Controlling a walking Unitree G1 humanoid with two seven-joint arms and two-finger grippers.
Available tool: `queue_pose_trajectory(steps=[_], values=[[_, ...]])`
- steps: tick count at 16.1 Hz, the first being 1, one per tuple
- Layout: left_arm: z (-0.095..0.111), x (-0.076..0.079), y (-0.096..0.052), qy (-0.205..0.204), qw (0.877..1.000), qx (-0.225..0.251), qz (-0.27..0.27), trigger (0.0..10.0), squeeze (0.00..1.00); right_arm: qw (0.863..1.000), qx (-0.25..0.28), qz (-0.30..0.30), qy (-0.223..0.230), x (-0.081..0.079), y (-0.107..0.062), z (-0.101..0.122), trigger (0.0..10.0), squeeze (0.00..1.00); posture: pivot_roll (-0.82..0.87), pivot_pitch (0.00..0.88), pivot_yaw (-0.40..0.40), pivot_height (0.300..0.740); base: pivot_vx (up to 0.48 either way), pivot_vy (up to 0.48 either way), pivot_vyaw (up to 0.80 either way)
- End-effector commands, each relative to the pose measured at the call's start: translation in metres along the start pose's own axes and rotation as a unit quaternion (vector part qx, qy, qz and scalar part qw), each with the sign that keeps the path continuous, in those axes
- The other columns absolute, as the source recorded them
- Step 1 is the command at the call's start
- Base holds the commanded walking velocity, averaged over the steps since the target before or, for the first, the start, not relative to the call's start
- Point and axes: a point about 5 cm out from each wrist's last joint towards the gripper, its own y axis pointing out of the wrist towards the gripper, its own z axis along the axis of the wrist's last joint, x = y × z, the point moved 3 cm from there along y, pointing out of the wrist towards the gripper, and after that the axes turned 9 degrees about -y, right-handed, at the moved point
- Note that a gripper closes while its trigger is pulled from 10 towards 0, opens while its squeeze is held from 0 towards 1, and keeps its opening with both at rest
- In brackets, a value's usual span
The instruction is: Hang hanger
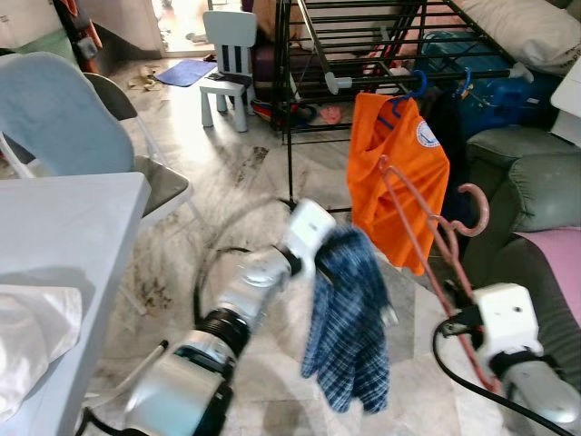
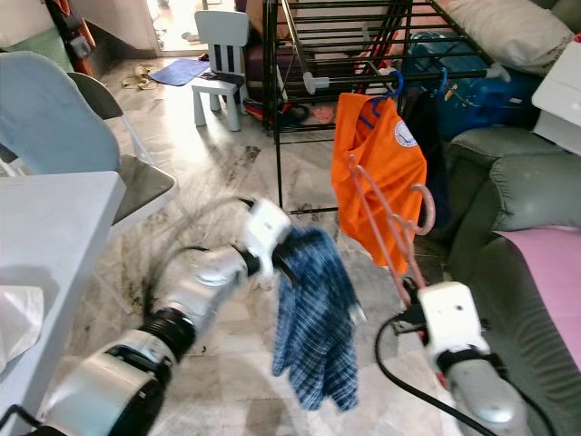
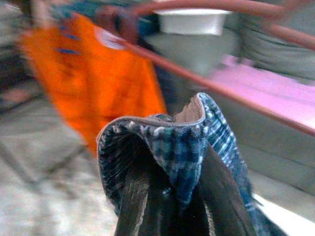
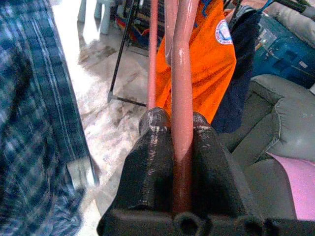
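A salmon-pink hanger [image 1: 425, 234] stands tilted in front of me, its hook [image 1: 476, 210] up near the sofa. My right gripper [image 4: 172, 129] is shut on one of the hanger's shoulder arms, low at the right [image 1: 460, 320]. My left gripper [image 3: 170, 199] is shut on a blue plaid garment [image 1: 349, 320], which hangs down from it just left of the hanger. Behind both, an orange shirt [image 1: 399, 173] hangs from a blue hanger on the rail [image 1: 427, 77] of a black drying rack [image 1: 300, 100].
A white table [image 1: 64, 236] with a white cloth [image 1: 27, 336] is at my left, with a grey chair [image 1: 54, 118] behind it. A small white chair [image 1: 227, 64] stands farther back. A grey-green sofa [image 1: 536, 182] with a pink cushion [image 1: 558, 263] lines the right side.
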Motion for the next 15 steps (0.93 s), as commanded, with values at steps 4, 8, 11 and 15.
queue_pose_trajectory(steps=[4, 8, 11, 15], values=[[0.007, -0.043, -0.027, 0.064, 0.997, -0.017, 0.028, 10.0, 0.00, 1.000, 0.010, -0.020, -0.001, 0.004, 0.010, 0.007, 10.0, 0.00, 0.00, 0.000, -0.034, 0.740, 0.000, 0.000, 0.00], [-0.008, -0.034, -0.030, -0.007, 0.999, 0.004, 0.052, 10.0, 0.00, 0.998, 0.012, -0.053, 0.023, 0.002, 0.012, 0.011, 10.0, 0.00, -0.03, 0.000, -0.012, 0.740, 0.000, 0.000, 0.00], [-0.025, -0.025, -0.039, -0.049, 0.997, 0.006, 0.064, 10.0, 0.00, 0.998, 0.000, -0.048, 0.030, -0.004, 0.007, 0.004, 10.0, 0.00, -0.03, 0.000, -0.022, 0.740, 0.000, -0.188, 0.00], [-0.025, -0.026, -0.043, -0.062, 0.995, 0.000, 0.077, 10.0, 0.00, 0.998, -0.004, -0.050, 0.033, -0.005, 0.010, 0.003, 10.0, 0.00, -0.02, 0.000, -0.020, 0.740, 0.000, -0.368, 0.00]])
